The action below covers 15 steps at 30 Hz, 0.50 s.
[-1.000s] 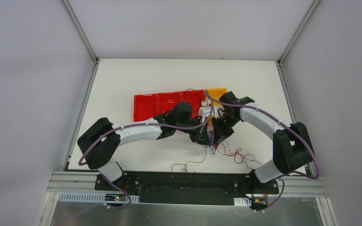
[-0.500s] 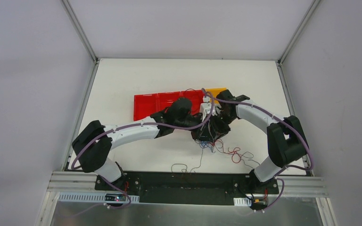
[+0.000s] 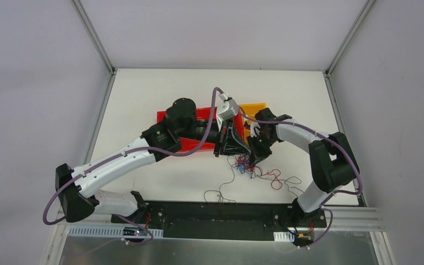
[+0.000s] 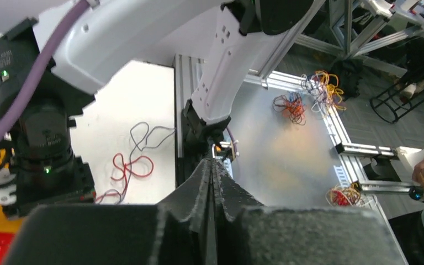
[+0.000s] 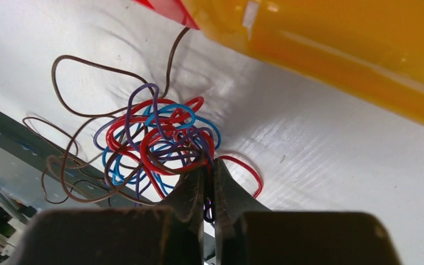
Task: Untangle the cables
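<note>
The cables (image 3: pixel 245 164) are a small clump of thin red, blue, purple and brown wires on the white table, just in front of the bins. In the right wrist view the clump (image 5: pixel 160 138) lies right at my right gripper (image 5: pixel 210 165), which is shut on some of its strands. A dark loop shows between the jaws. From above, the right gripper (image 3: pixel 253 157) sits at the clump's right edge. My left gripper (image 3: pixel 220 150) is raised above the clump. In its own view the left gripper (image 4: pixel 212 165) is shut and no wire shows between the jaws.
Red bins (image 3: pixel 168 124) and an orange bin (image 3: pixel 255 106) stand in a row behind the grippers; the orange bin (image 5: pixel 337 49) is close above the clump. Loose red wire (image 3: pixel 275 181) and grey wire (image 3: pixel 218 194) trail toward the near edge. The two arms are close together.
My left arm has lifted and swung up and back over the red bins. The right gripper has stayed at the clump, which has shifted slightly and looks more bunched.
</note>
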{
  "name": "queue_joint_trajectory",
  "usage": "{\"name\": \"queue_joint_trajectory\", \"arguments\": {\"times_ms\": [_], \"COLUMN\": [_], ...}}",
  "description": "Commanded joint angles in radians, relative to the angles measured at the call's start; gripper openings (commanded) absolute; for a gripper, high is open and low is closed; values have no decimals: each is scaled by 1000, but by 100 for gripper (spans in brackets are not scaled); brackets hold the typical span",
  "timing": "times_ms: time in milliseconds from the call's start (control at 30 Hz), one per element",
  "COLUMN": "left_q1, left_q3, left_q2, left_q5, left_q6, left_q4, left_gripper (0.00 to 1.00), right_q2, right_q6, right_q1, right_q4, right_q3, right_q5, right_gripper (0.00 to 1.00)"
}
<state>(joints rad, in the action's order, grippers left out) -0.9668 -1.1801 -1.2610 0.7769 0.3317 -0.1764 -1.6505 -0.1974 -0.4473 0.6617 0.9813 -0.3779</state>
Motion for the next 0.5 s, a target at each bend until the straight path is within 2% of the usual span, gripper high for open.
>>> {"name": "queue_joint_trajectory", "arguments": {"times_ms": [0,33,67,100,167,267,467], "left_q1": [19,28,29,29,29,29,39], "left_q3": [42,71,111,141,183,207,285], "left_q2": [19,22,26,24,6,-52,-119], "left_q5": [-29,-42,-65,-82,-92,-88,-66], "left_q6": [-136,-176,-218,-258,-332,-399,-477], "left_q4": [198,221,238,244,247,241,83], "left_gripper": [25,50,67,75,80,79,80], "right_q2": [52,74,93,111,137,166,230], "right_q6": [-19,-25,-29,-29,-30,-31,-40], "right_q1": [25,24,24,25,23,22,9], "right_q4": [3,11,21,31,46,58,58], "right_q3": [-6,-6,-5,-5,0,0,-3], "right_q5": [-68,-94,-118,-138,-170,-184,-176], "right_gripper": [0,0,0,0,0,0,0]}}
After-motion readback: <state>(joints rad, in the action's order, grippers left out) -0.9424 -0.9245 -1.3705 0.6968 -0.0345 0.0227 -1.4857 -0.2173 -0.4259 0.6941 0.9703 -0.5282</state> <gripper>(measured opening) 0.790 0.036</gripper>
